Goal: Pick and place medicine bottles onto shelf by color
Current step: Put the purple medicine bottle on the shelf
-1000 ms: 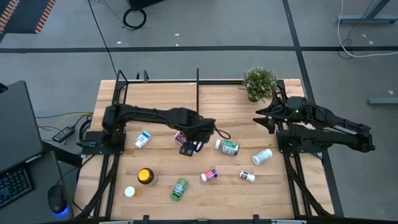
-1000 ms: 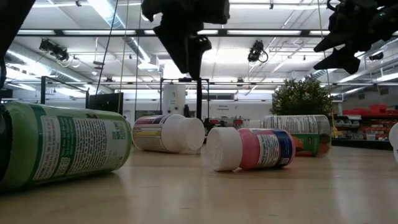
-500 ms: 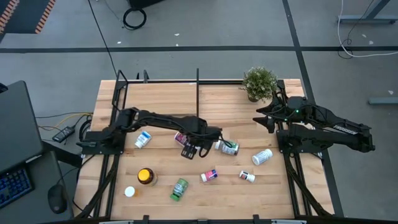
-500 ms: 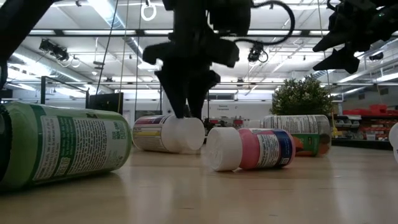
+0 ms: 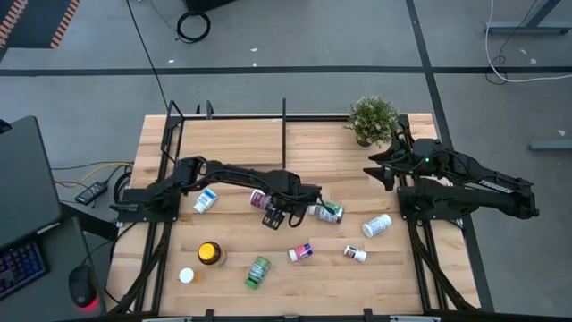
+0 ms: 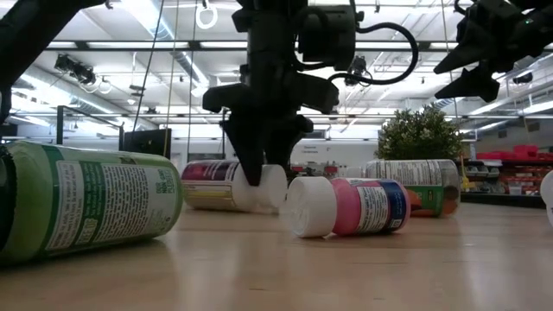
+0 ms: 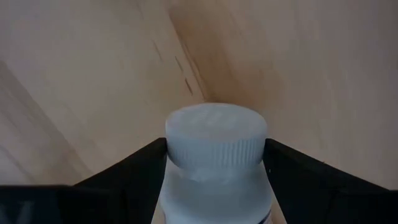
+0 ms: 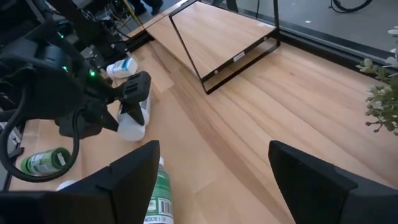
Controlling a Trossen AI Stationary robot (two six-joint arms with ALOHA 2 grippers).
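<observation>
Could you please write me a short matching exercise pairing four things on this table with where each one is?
Things:
1. amber yellow-capped plastic bottle
2. small green potted plant
3. magenta-labelled white pill bottle
4. green plastic bottle

Places:
A. far right corner
B. between the left pincer's fingers
C. near edge, beside the pink-labelled bottle
D. near left, by a loose white cap

Pairs: 1-D, 2-A, 3-B, 4-C

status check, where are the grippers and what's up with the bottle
Left gripper down, open fingers straddling the magenta-label bottle lying mid-table, not clamped. Right gripper open, parked by the plant. Green-label bottle lies close alongside.
</observation>
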